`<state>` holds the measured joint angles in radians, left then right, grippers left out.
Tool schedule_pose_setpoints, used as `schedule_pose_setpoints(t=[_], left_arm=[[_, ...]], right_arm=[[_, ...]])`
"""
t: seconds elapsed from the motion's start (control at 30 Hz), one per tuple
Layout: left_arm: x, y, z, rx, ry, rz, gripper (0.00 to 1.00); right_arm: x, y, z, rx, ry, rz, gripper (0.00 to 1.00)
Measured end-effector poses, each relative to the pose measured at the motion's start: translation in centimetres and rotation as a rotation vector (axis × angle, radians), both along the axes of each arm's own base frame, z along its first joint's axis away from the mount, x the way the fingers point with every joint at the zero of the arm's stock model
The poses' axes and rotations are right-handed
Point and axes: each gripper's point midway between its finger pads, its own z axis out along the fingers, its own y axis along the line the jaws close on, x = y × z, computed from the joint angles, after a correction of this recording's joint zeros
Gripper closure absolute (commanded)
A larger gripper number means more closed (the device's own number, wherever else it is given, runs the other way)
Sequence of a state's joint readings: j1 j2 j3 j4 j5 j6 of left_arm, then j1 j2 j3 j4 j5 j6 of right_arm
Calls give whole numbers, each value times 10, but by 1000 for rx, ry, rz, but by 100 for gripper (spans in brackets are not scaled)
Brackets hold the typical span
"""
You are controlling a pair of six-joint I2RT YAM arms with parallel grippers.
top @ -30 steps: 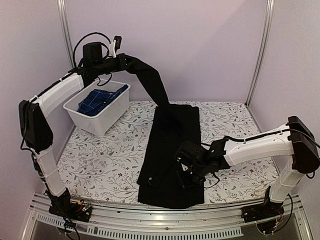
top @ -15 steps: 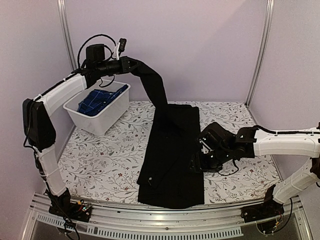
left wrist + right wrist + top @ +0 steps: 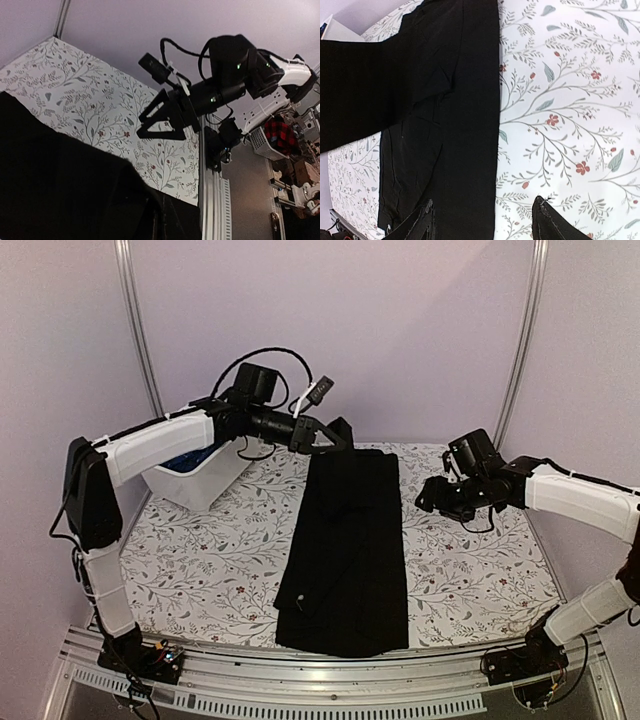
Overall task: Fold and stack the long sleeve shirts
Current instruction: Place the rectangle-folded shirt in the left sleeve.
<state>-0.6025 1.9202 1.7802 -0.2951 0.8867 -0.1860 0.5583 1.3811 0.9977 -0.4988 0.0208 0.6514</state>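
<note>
My left gripper (image 3: pixel 333 436) grips a sleeve of the black shirt (image 3: pixel 345 540) — my right gripper (image 3: pixel 485 221) hangs open beside it.

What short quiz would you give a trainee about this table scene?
1. True or false: the right hand is gripping the black shirt.
2. Where does the white tub stand? A) at the far left of the table; B) at the near right corner; C) on top of the shirt.
3. Fill in: the left hand is shut on the black shirt's ____.

Key:
1. False. It is open and holds nothing, off to the shirt's right side.
2. A.
3. Sleeve.
</note>
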Motion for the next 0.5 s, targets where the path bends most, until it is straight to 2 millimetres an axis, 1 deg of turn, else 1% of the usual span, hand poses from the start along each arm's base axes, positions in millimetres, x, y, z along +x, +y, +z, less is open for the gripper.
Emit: schedule_pose_setpoints(t=[0.1,0.17,0.2,0.27,0.37,0.43,0.5], left_arm=[[-36,-10,-51,104,117,-82,100],[-58,-14,-81,176,185,-126,100],[-66,-15,-92,203,209,-143,100],[-82,-19,-117,268,255,-173,97],[-104,-26,-150,349,309,-213,95],[-116,-31,-169,393,334,-231,95],[-124,-35,-183,430,349,-242,95]], right_arm=[[14,5,6,0,-31,26,34],[18,8,3,-2,-31,45,34],[19,8,0,-4,-27,52,34],[20,10,-6,-9,-18,66,34],[22,15,-16,-12,0,87,34],[22,16,-20,-13,7,93,34],[22,17,-23,-11,12,99,34]])
